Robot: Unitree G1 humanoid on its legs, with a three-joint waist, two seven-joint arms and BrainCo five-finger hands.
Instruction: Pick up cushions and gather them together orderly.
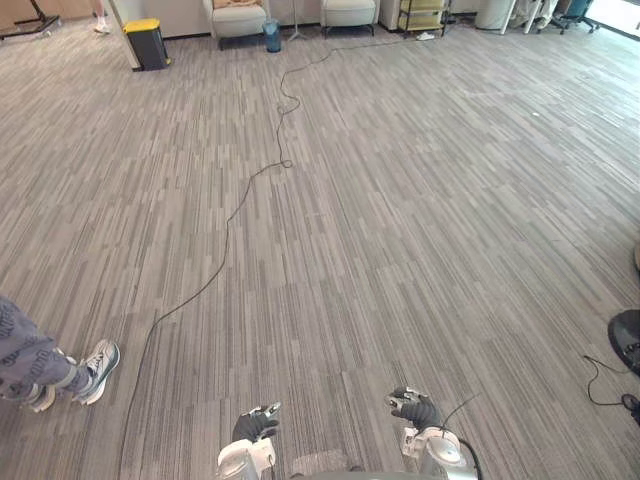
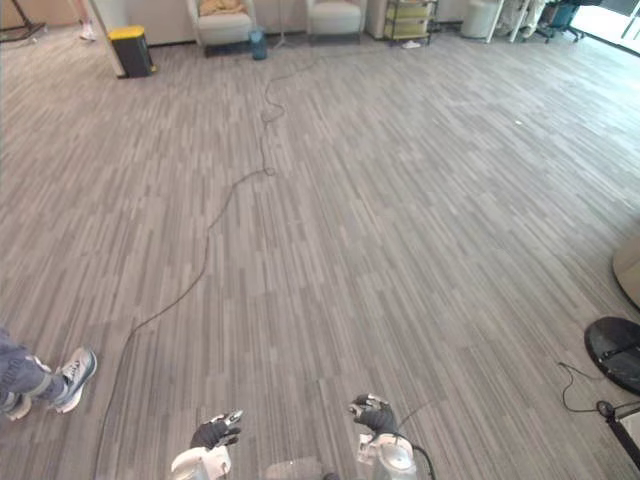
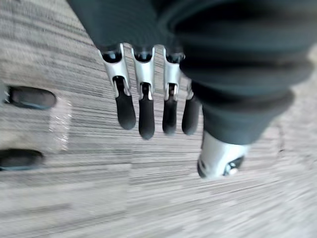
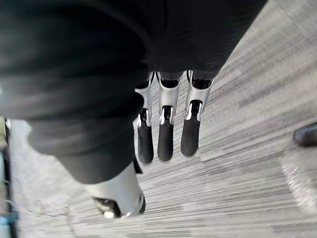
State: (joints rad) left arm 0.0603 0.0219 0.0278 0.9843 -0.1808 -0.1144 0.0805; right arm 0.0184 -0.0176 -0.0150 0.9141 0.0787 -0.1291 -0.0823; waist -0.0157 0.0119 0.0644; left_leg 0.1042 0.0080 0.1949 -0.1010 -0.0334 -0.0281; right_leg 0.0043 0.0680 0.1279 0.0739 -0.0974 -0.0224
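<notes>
**A:** Where are the hands hanging?

**B:** Both are hanging low at 6 o'clock in the head views, over the grey striped carpet [image 1: 400, 200]. The left hand [image 1: 255, 425] is sitting toward 7 o'clock and the right hand [image 1: 415, 410] toward 5 o'clock, apart from each other.

**A:** Are they gripping anything?

**B:** No. In the left wrist view the fingers [image 3: 139, 111] are hanging straight and loose, holding nothing, with carpet showing past them. The right wrist view is showing the same for the right hand: its fingers [image 4: 165, 139] are pointing down side by side, relaxed and holding nothing.

**A:** And the cushion?

**B:** A tan cushion [image 2: 222, 6] is lying on the seat of a pale armchair [image 2: 222, 28] far off at 11 o'clock, well apart from both hands. The picture's edge is cutting off its top.

**A:** What else is standing around?

**B:** A second armchair [image 2: 335, 15] is standing near 12 o'clock, with a small blue bin [image 2: 258, 44] on the floor between the two chairs. A dark bin with a yellow lid [image 2: 130, 50] is standing at 10 o'clock. A person's leg and pale sneaker [image 1: 97, 368] are showing at 8 o'clock, and a black round base [image 2: 615, 352] is lying at 4 o'clock.
</notes>
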